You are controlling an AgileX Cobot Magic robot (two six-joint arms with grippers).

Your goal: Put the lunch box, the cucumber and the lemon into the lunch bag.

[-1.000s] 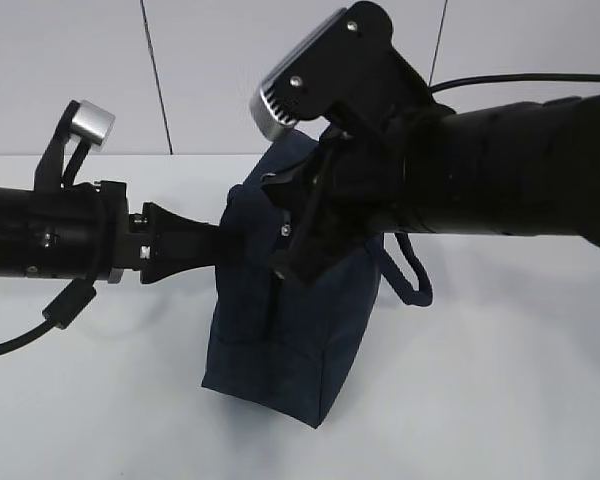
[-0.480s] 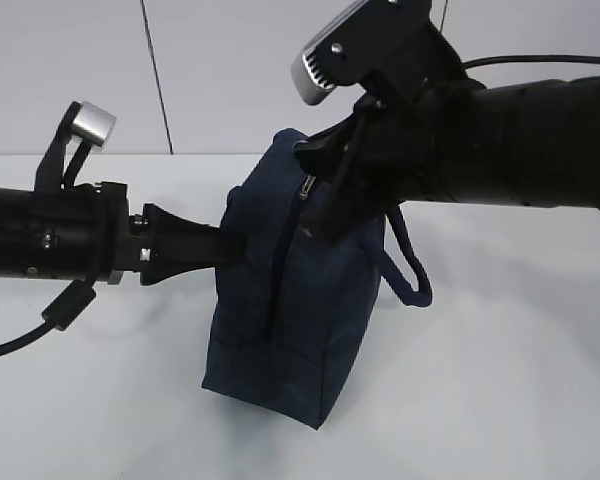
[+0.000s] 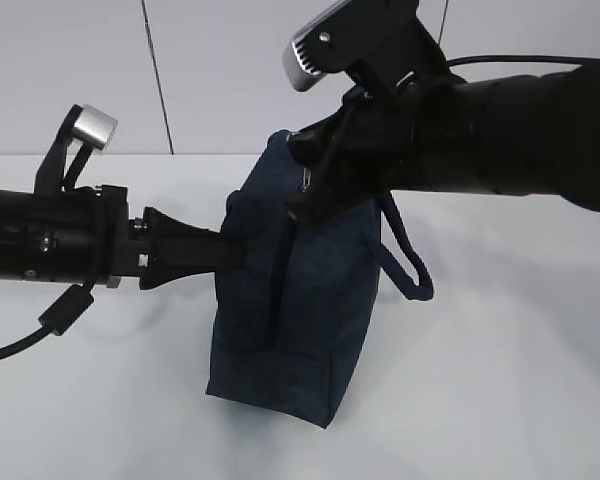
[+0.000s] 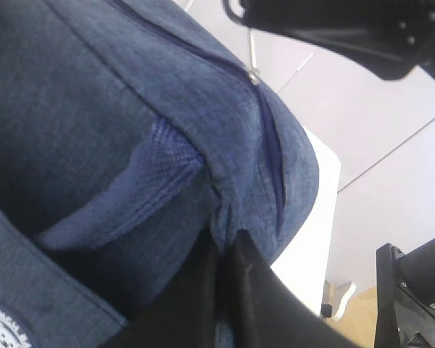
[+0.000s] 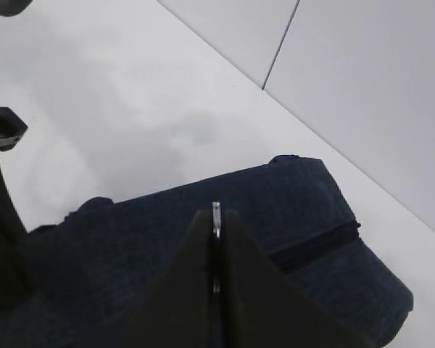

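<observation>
At the left we see the left gripper point(image 3: 242, 248) with its jaws pressed together on a fold of the bag point(image 3: 290, 330) at its left end; it has not moved over the last second, so it serves as the anchor; the bag stands upright on the table point(image 3: 520, 380), at centre. At the right, the right gripper point(image 3: 302, 190) has its jaws clamped on the silver ring pull point(image 5: 216, 210) at the top of the zipper point(image 3: 280, 270); a second ago it sat nearer the middle of the bag, and it has since moved across towards the far edge, so the zipper line now shows bare below it. We judge a zipper step to be in hand; whether the mouth is open we cannot tell; box, cucumber and lemon are not in view.
</observation>
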